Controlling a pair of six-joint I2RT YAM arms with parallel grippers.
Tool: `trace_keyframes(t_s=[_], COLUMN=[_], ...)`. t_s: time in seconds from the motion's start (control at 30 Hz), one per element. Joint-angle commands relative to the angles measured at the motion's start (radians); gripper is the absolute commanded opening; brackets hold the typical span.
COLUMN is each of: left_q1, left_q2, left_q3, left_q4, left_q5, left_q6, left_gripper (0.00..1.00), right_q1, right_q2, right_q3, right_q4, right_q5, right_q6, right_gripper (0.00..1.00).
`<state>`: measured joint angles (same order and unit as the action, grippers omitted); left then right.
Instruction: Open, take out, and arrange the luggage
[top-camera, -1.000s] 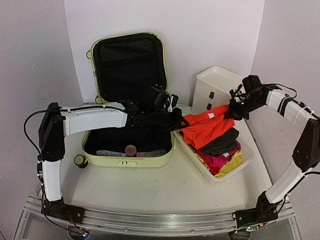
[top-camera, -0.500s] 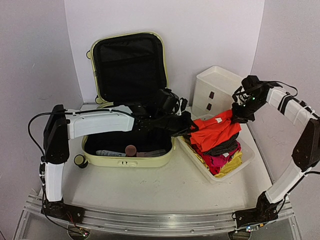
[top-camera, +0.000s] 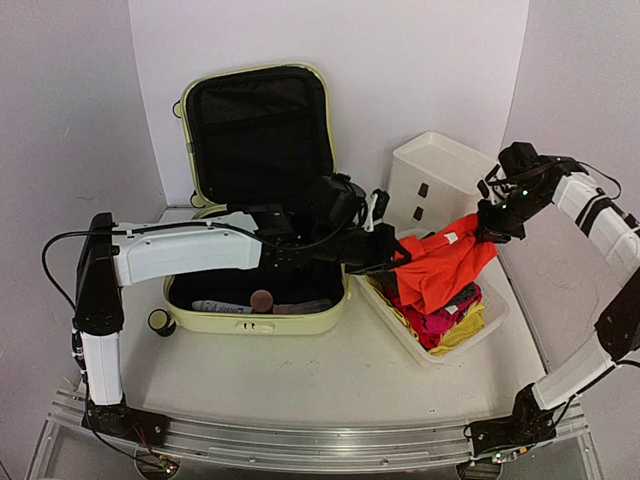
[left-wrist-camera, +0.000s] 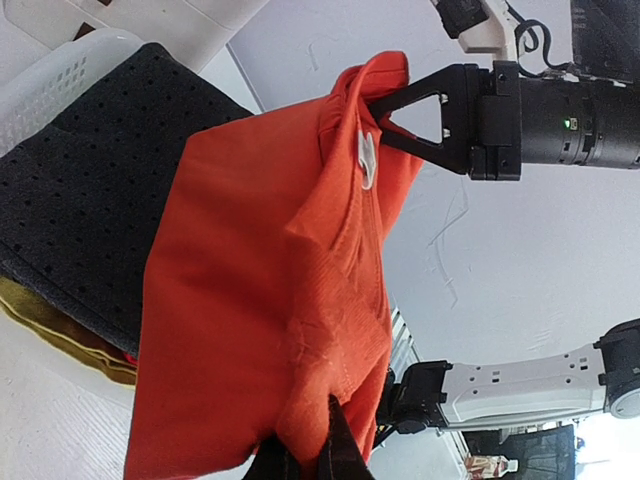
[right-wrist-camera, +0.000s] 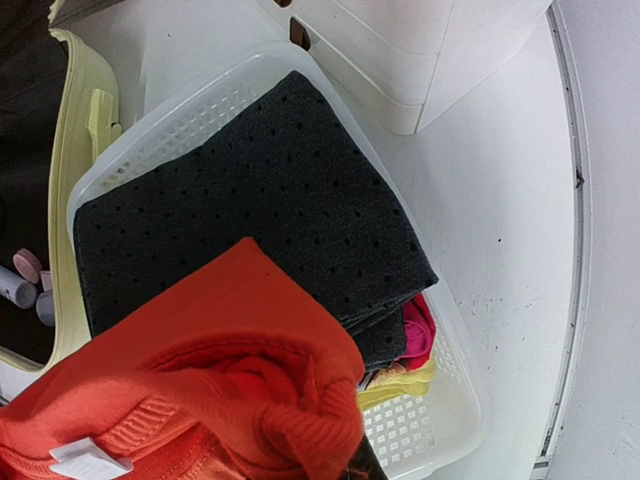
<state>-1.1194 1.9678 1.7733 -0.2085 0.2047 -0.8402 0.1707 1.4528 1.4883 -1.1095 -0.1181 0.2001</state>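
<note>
I have the orange garment strung between both arms, hanging in the air over the white mesh basket on the right side of the surface. The left arm reaches across from its side, passing over the luggage, and the left jaws are clenched on one edge of the cloth; in the left wrist view I can see the fabric pinched right at my fingertips at the bottom of the frame. The right arm comes in from higher up, and the right jaws are clamped on the garment's neck end, close beside its small white label. The luggage sits at the back left of the surface, open, its lid standing upright against the rear wall with the black lining facing me and its lower shell lying flat. A few small toiletries lie inside along the front wall of that shell. In the basket, a dark grey perforated cloth tops a folded stack, with pink and yellow pieces showing beneath it. A white drawer box stands just behind the basket.
</note>
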Motion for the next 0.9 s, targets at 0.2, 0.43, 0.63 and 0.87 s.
trace_keyframes(t_s=[0.2, 0.43, 0.63, 0.87], left_q1=[0.051, 0.082, 0.132, 0.170], left_q2=[0.092, 0.169, 0.105, 0.055], left_q3=[0.085, 0.090, 0.048, 0.013], left_q4=[0.008, -0.024, -0.084, -0.100], left_q5=[-0.105, -0.191, -0.304, -0.294], left_q6=[0.151, 0.293, 0.309, 0.325], left_gripper=[0.09, 0.71, 0.75, 0.74], right_q1=[-0.013, -0.010, -0.005, -0.004], right_q2=[0.208, 0.065, -0.119, -0.249], right_q3=[0.031, -0.079, -0.301, -0.591], right_q4=[0.183, 0.284, 0.375, 0.545], right_q5=[0.103, 0.085, -0.102, -0.131], right_q6=[0.021, 0.059, 0.165, 0.433], right_gripper=[0.52, 0.65, 0.65, 0.66])
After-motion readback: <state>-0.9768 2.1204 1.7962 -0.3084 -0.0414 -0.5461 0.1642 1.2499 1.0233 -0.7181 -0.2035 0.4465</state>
